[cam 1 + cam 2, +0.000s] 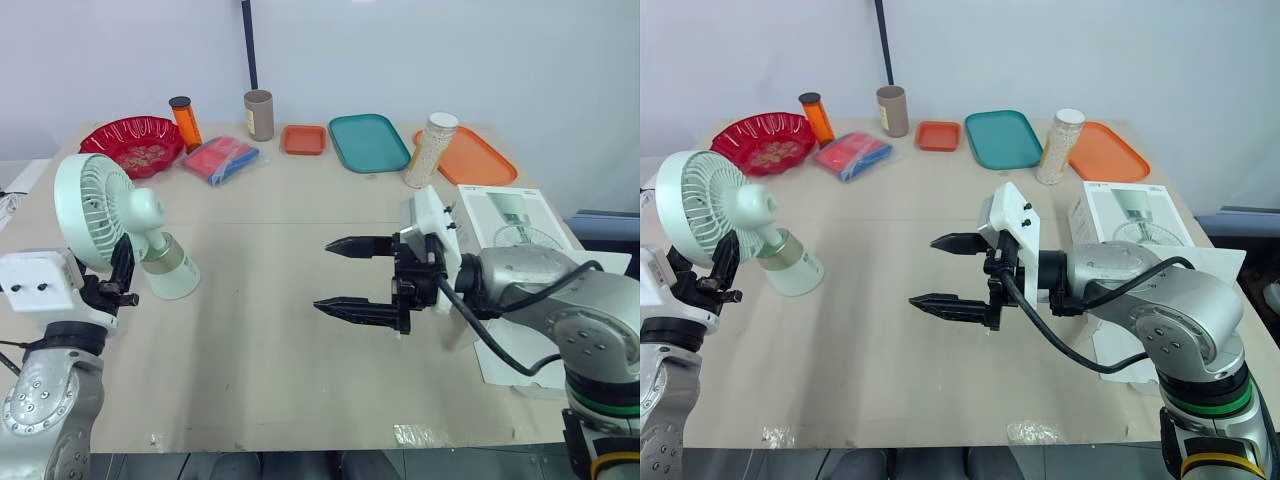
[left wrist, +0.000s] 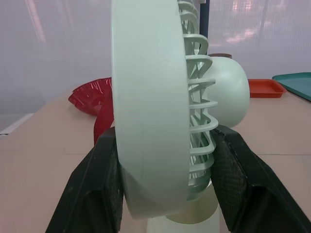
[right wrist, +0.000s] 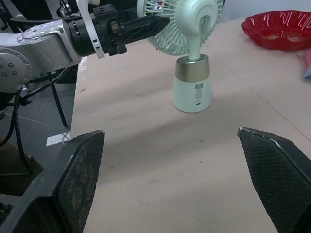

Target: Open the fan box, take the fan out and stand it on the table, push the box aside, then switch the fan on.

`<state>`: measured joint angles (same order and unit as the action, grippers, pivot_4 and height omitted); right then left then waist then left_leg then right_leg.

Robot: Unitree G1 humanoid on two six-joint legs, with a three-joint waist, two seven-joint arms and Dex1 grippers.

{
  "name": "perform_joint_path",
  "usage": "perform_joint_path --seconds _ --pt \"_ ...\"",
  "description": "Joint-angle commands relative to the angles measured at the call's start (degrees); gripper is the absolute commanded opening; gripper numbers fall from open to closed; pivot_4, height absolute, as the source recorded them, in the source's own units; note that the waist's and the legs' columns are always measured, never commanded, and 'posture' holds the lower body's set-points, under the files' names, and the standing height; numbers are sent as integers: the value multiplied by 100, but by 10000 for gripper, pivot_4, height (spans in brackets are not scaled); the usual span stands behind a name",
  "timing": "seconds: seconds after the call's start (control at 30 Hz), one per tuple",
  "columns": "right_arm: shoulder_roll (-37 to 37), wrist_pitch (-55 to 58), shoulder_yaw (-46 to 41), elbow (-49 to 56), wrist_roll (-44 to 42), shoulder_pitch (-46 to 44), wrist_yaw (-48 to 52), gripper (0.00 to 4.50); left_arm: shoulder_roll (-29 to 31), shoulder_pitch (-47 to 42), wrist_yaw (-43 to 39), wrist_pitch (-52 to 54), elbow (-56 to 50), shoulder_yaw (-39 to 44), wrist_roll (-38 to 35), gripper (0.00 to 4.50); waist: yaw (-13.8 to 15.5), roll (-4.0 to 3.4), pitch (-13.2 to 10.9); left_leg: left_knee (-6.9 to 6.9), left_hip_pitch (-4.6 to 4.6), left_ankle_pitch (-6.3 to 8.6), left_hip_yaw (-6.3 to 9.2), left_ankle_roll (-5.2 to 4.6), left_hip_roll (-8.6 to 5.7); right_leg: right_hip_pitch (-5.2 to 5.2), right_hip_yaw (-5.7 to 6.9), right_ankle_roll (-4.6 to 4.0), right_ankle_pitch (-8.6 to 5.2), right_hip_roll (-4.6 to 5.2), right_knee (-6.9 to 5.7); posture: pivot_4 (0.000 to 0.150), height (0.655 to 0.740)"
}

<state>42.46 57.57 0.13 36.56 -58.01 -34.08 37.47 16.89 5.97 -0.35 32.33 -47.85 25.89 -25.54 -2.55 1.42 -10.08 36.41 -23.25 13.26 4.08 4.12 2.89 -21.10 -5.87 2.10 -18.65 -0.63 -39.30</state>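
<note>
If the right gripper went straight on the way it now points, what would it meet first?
Most likely the fan, low at its base. The open right gripper points at it across bare table, though the exact height is hard to judge.

A: Any text to log?

B: Nothing readable. On the fan (image 3: 192,82), low on the base, there's a small label with dark print, seen in the right wrist view. Too small to read.

A: And the box?

B: The box (image 1: 505,215) has a fan drawing printed on top and a few lines of print near it. Can't make out any letters.

A: What about the stuff at the back of the desk?

B: The brown tube (image 1: 259,114) has a pale label patch, illegible. Same for the orange bottle (image 1: 185,122).

A: Brands, numbers, signs?

B: None I can read.
</note>
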Motion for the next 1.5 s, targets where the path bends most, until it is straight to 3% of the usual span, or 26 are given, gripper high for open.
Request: perform_joint_path --seconds 0.03,0.47,0.87,1.2,1.5 --pt "22 -25 -104 79 -1 -34 -115 45000 222 -260 -93 5 -268 -119 -50 19490 0 10 -6 0 -1 0 0 0 0 0 0 0 0 0 0 1500 7400" --pt "-184 66 -14 135 139 -80 -804 45000 251 -1353 348 958 -465 -562 -558 19490 -1 29 -16 -1 -12 -5 5 10 -1 -8 4 2 1 1 2 1500 7400" --pt "-743 19 582 -286 1017 -495 -1223 45000 341 -2040 535 1889 -592 -659 -1268 19490 -3 29 -17 -2 -14 -8 6 15 0 -13 3 2 2 0 1 1500 7400" --pt "-1420 -394 1296 -1352 2264 -1058 -1224 45000 411 -2197 505 2086 -526 -769 -1562 19490 -4 29 -17 -2 -17 -12 6 22 0 -19 4 -1 4 1 -1 1500 7400" --pt "-2164 -591 1401 -2053 2772 -1378 -1199 45000 420 -2298 604 2144 -427 -762 -1842 19490 -3 29 -18 -3 -18 -12 7 22 0 -21 6 -1 4 2 -3 1500 7400"
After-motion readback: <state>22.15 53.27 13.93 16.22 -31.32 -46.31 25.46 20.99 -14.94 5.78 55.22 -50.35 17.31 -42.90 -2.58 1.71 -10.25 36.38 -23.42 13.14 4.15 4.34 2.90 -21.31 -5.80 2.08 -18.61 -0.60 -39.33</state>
